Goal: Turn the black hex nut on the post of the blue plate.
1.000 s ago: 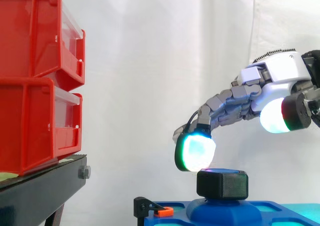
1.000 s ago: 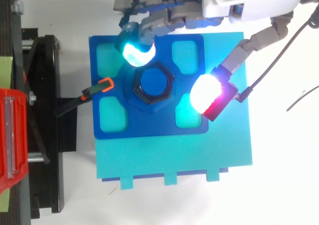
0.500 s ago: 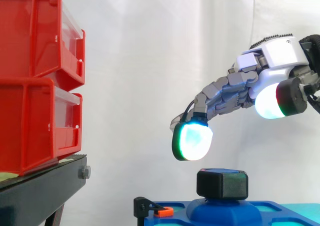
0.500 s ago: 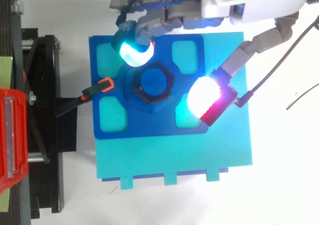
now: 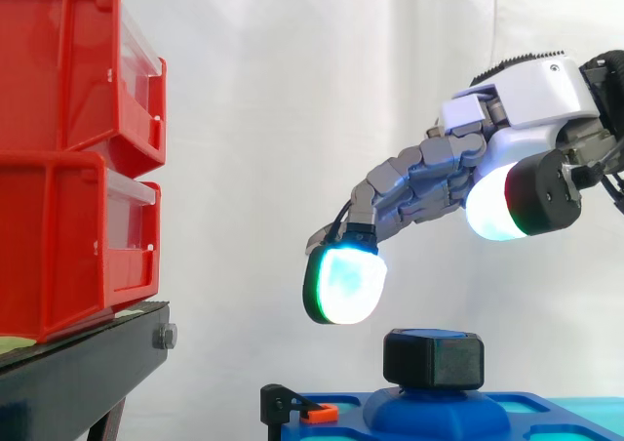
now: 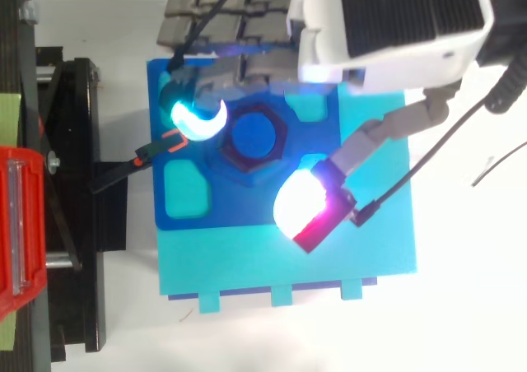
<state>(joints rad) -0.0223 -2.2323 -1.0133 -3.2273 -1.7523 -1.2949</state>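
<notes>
The black hex nut (image 5: pixel 434 359) (image 6: pixel 252 138) sits on the blue post (image 6: pixel 254 135) in the middle of the blue plate (image 6: pixel 189 224). My hand (image 5: pixel 526 104) (image 6: pixel 387 34) hovers above the nut without touching it. Its fingers reach left and downward, loosely spread, with a cyan-glowing fingertip (image 5: pixel 342 283) (image 6: pixel 195 120) up and left of the nut. The thumb's white and red pad (image 5: pixel 507 207) (image 6: pixel 306 211) hangs on the other side. Nothing is held between them.
Two stacked red bins (image 5: pixel 78 158) stand on a black stand (image 5: pixel 78 373) at the left. An orange-tipped black clamp (image 5: pixel 302 410) (image 6: pixel 160 146) grips the plate's left edge. The plate lies on a teal base (image 6: pixel 288 265).
The hand has shifted left. In the top view the thumb pad has swung down toward the plate's front edge. The nut has not moved.
</notes>
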